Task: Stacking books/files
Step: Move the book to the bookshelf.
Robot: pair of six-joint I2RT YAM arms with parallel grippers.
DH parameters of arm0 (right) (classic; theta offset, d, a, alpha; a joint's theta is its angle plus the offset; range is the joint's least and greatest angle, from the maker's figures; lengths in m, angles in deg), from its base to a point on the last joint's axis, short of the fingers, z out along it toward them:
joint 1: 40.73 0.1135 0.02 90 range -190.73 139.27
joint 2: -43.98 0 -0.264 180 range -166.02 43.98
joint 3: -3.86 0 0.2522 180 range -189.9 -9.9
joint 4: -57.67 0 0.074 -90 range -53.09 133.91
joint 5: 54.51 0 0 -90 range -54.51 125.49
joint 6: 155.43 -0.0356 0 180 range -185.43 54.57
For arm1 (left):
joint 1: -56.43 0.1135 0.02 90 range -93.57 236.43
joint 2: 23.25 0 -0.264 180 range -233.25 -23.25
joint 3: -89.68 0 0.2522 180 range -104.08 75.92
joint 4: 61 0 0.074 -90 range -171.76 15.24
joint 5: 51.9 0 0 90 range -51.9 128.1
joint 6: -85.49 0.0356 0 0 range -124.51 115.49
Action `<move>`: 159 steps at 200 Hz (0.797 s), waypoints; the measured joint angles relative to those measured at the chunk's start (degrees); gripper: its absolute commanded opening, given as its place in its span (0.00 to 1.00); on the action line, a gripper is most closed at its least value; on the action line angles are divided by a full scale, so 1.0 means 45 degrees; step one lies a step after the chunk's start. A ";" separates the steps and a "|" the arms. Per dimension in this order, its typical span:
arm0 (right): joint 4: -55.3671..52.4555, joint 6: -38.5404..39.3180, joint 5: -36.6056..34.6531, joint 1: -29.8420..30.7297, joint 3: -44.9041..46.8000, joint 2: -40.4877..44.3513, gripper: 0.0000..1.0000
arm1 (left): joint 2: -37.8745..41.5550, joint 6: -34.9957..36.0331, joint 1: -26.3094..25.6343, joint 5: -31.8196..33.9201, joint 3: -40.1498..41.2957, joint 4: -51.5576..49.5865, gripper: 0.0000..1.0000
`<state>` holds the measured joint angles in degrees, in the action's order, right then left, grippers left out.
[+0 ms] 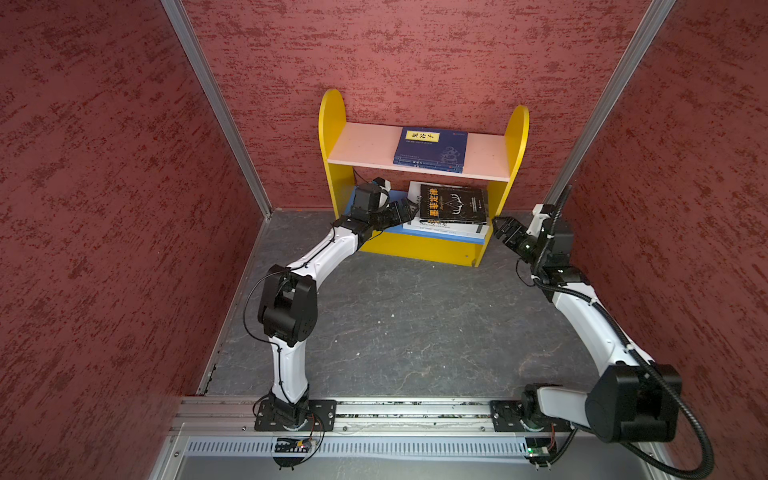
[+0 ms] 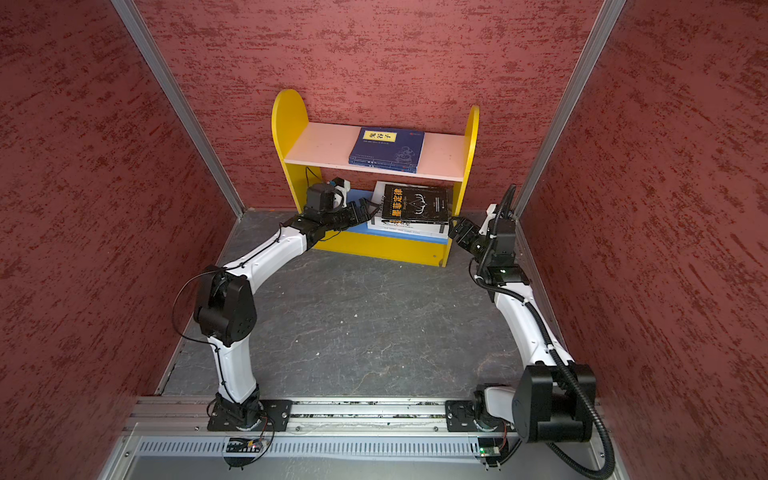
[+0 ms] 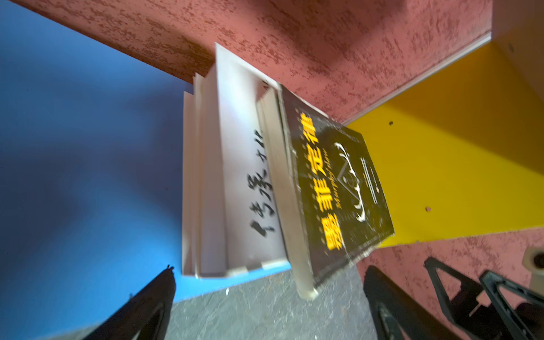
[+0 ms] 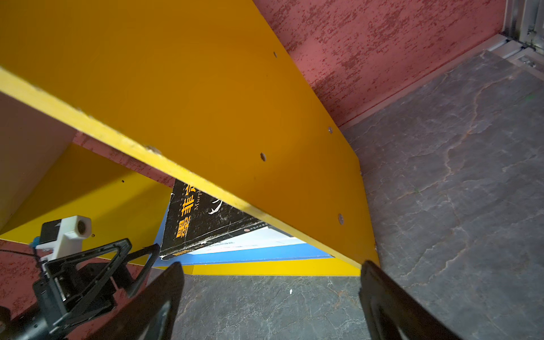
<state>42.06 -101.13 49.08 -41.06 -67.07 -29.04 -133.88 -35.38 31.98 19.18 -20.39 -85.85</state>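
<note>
A black book with gold characters point(image 1: 453, 203) point(image 2: 415, 203) tops a stack on the lower shelf. Under it lie white-covered books point(image 1: 442, 229) point(image 3: 235, 176). In the left wrist view the black book point(image 3: 338, 188) overhangs them at an angle. A navy book with a yellow label point(image 1: 430, 148) point(image 2: 387, 147) lies flat on the upper shelf, a second navy edge under it. My left gripper point(image 1: 409, 208) point(image 3: 269, 282) stands open at the stack's left side, holding nothing. My right gripper point(image 1: 500, 228) point(image 4: 270, 279) is open by the shelf's front right corner, outside its side panel.
The yellow bookshelf point(image 1: 332, 124) point(image 2: 286, 120) stands against the red back wall, with a pale upper board point(image 1: 365, 145) and a blue lower board point(image 3: 88, 147). Its right side panel point(image 4: 206, 103) is between my right gripper and the stack. Red walls close both sides. Dark stone floor point(image 1: 415, 324) lies in front.
</note>
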 measured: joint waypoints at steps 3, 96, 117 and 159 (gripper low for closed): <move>0.0000 -0.0005 0.0005 0.0000 0.0000 0.0000 0.94 | 0.0073 0.0073 -0.0078 0.0087 0.0000 -0.0146 0.99; 0.0015 -0.0306 0.0078 0.0000 0.0495 0.0063 0.93 | 0.0835 -0.3089 -0.1001 -0.0971 0.1647 0.1112 0.78; 0.0010 -0.0325 0.0078 0.0000 0.0617 0.0199 0.93 | 0.0461 -0.3623 -0.1015 -0.1039 0.1127 0.1506 0.73; -0.0010 -0.0355 0.0024 0.0000 0.0782 0.0646 0.93 | -0.0073 -0.4435 -0.1132 -0.1127 0.0767 0.1957 0.71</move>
<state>42.02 -102.73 49.19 -41.06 -63.55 -26.13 -134.21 -55.34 26.89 14.11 -16.94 -77.04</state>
